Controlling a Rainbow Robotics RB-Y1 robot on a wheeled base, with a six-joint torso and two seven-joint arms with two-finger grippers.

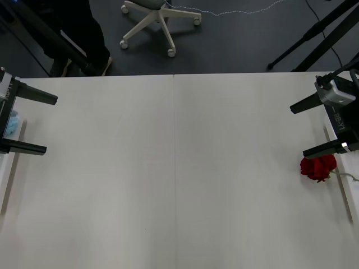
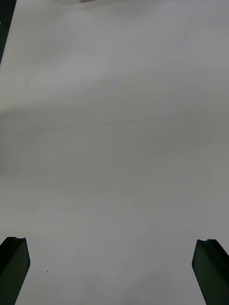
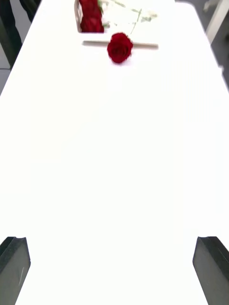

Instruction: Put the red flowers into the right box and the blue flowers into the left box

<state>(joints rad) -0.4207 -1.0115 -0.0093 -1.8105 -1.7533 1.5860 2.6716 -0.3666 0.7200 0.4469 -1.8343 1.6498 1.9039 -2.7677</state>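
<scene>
Red flower (image 1: 318,168) lies at the table's (image 1: 174,168) right edge, head outside the right box (image 1: 345,199) rim. Right gripper (image 1: 312,128) beside it and left gripper (image 1: 31,122) at the left edge gape empty. Right wrist: bare surface. Left wrist: flower against the rim. Risk: fingers may catch the rim, shoving the box.

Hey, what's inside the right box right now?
Red flowers lie in the right box; one red rose has its stem inside, its head outside over the rim. The box's far part is cut off. Left gripper and right gripper hover open at the table's sides.
</scene>
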